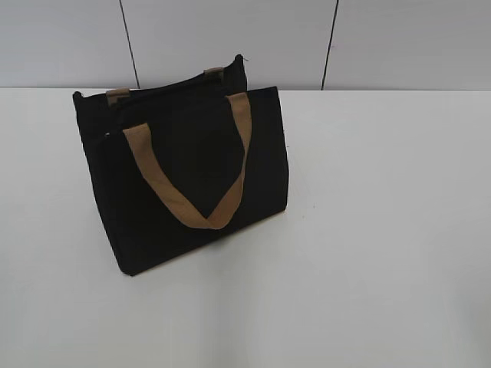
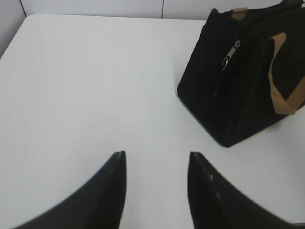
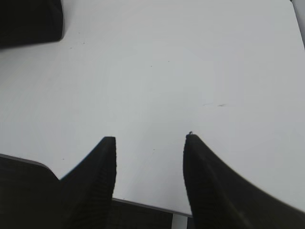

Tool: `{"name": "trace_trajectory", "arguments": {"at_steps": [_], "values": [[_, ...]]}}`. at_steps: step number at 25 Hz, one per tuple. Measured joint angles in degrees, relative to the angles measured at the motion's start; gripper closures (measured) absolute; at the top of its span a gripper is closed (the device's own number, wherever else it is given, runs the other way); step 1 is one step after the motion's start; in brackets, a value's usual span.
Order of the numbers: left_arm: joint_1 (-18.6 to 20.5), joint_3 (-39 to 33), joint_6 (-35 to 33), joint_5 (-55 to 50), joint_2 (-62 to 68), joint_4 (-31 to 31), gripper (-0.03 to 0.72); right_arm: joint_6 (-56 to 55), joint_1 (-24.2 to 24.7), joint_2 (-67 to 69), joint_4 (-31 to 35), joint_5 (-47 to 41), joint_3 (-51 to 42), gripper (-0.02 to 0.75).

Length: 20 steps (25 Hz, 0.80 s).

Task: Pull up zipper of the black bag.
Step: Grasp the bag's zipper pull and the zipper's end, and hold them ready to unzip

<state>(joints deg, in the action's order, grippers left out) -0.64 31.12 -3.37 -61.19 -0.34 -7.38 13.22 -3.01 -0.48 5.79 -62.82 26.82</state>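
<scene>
The black bag (image 1: pixel 192 169) stands upright on the white table, left of centre in the exterior view, with a tan handle (image 1: pixel 192 192) hanging down its front. In the left wrist view the bag (image 2: pixel 238 90) is at the upper right, and the silver zipper (image 2: pixel 230 55) hangs on its side seam near the top. My left gripper (image 2: pixel 156 153) is open and empty over bare table, well short of the bag. My right gripper (image 3: pixel 150 137) is open and empty near the table's front edge. A corner of the bag (image 3: pixel 28 21) shows at its upper left. Neither gripper shows in the exterior view.
The white table (image 1: pixel 383 230) spreads to the right and in front of the bag. A grey panelled wall (image 1: pixel 230 38) stands behind it. The table's front edge (image 3: pixel 143 205) runs below my right gripper.
</scene>
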Motion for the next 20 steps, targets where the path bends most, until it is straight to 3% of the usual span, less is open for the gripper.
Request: {"name": "trace_trajectory", "arguments": {"at_steps": [20], "values": [[0.00,0.00,0.00,0.00,0.00,0.75,0.419,0.04,0.00,0.00,0.00,0.00,0.00,0.383]]}}
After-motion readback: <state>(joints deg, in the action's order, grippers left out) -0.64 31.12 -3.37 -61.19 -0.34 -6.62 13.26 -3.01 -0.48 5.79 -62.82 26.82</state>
